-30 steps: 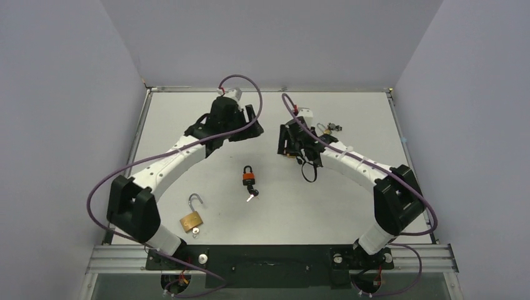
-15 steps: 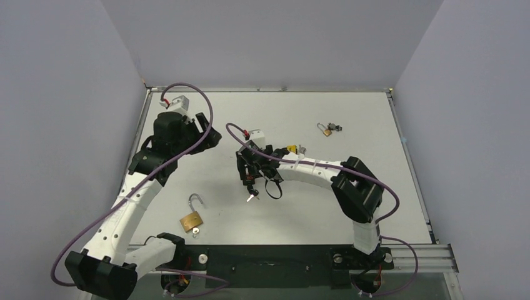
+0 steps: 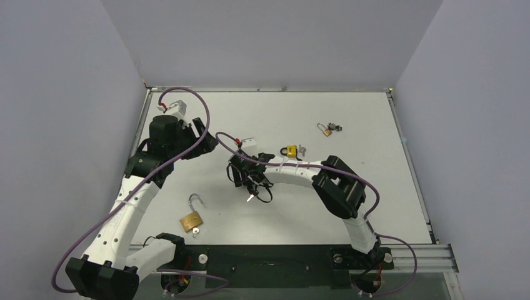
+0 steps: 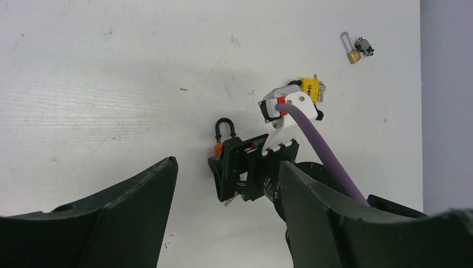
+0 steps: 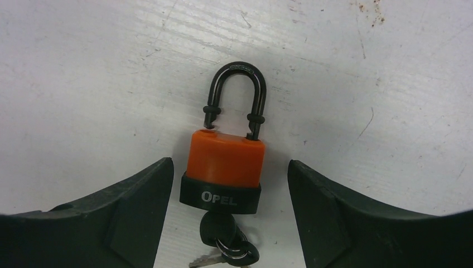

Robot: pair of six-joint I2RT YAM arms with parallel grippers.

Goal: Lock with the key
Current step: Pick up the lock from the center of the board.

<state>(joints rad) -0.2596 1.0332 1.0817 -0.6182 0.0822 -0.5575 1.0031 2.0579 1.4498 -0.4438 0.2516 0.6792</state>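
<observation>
An orange padlock [image 5: 226,162] with a black base marked OPEL lies flat on the white table. Its black shackle [image 5: 234,92] has its left leg lifted out of the body. A black-headed key [image 5: 219,229] sits in the keyhole, with a ring and a second key hanging from it. My right gripper [image 5: 228,163] is open and low, one finger on each side of the lock body, not touching it. From above, the right gripper [image 3: 245,176] covers the lock and only the keys [image 3: 251,197] show. My left gripper [image 3: 205,139] is open and empty, up and to the left.
A brass padlock [image 3: 192,219] with an open shackle and a key lies at the front left. A yellow padlock [image 3: 289,150] lies beside the right forearm. A small brass padlock [image 3: 326,129] with keys lies at the back right. Purple cables loop over both arms.
My right gripper has swung left from the yellow padlock and come down over the orange padlock. My left arm has pulled back to the left, away from the centre.
</observation>
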